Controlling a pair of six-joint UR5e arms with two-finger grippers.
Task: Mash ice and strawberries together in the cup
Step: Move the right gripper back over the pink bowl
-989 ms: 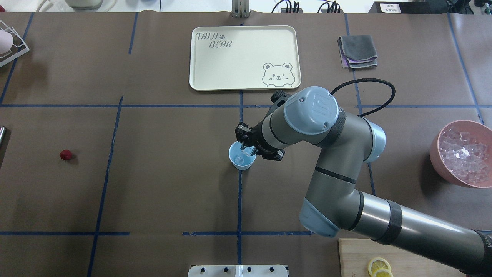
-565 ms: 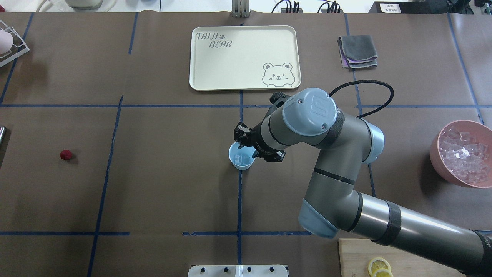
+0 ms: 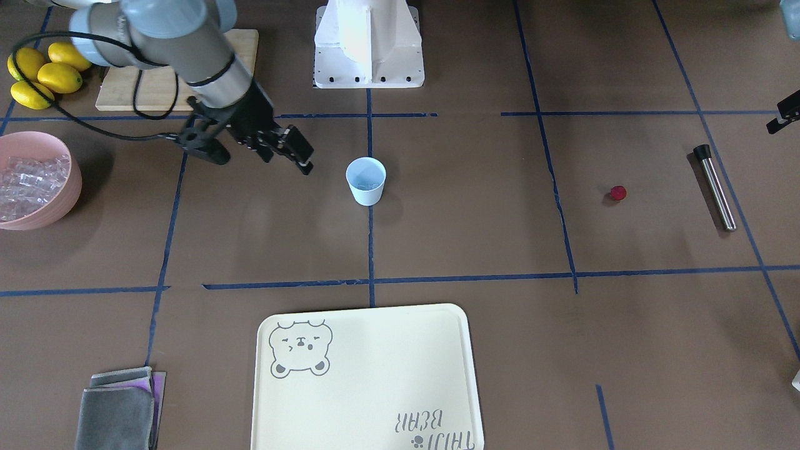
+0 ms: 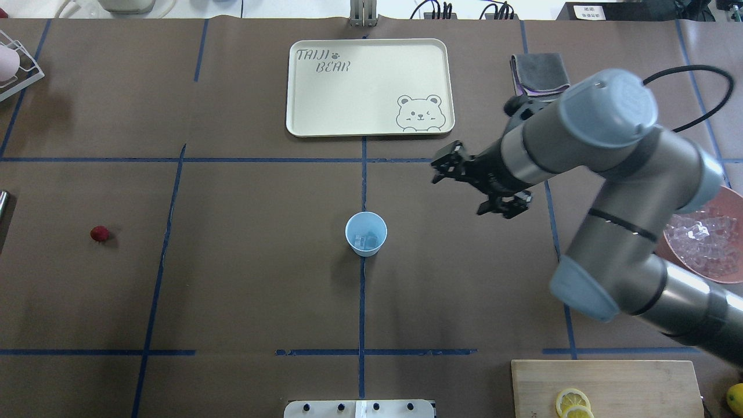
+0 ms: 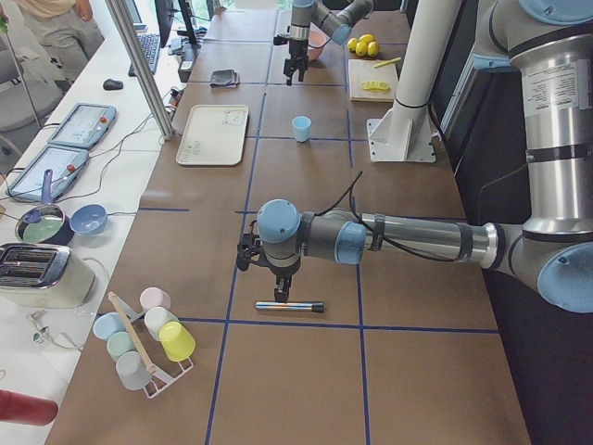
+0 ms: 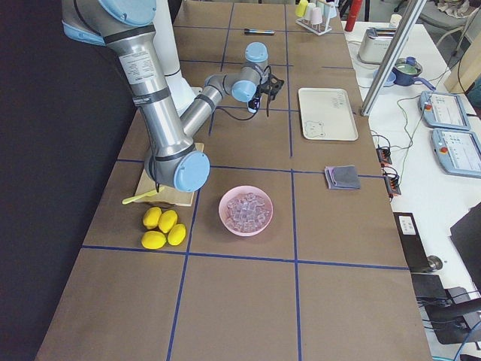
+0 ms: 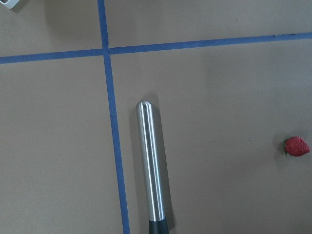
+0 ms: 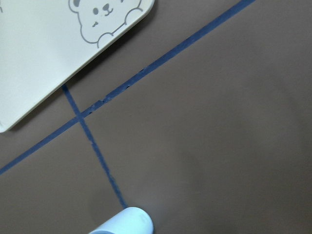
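The pale blue cup point(image 4: 365, 233) stands upright at the table's middle, with clear ice point(image 4: 367, 240) in its bottom. It also shows in the front view as the cup point(image 3: 365, 180) and at the bottom edge of the right wrist view as the cup point(image 8: 124, 225). My right gripper point(image 4: 442, 167) hangs open and empty, to the right of the cup and clear of it. The strawberry point(image 4: 99, 233) lies alone far left. In the left wrist view the strawberry point(image 7: 296, 146) lies right of a steel muddler point(image 7: 150, 165). My left gripper point(image 5: 282, 286) hovers over the muddler; its fingers are too small to read.
A pink bowl point(image 4: 732, 194) of ice sits at the right edge. A cream bear tray point(image 4: 348, 110) and a folded grey cloth point(image 4: 540, 75) lie at the back. A cutting board point(image 4: 603, 383) with lemon slices is near right. Whole lemons point(image 3: 44, 75) lie beside it.
The ice cube that my right gripper held over the cup has dropped into it. The right arm then swung away to the right and back, clear of the cup.
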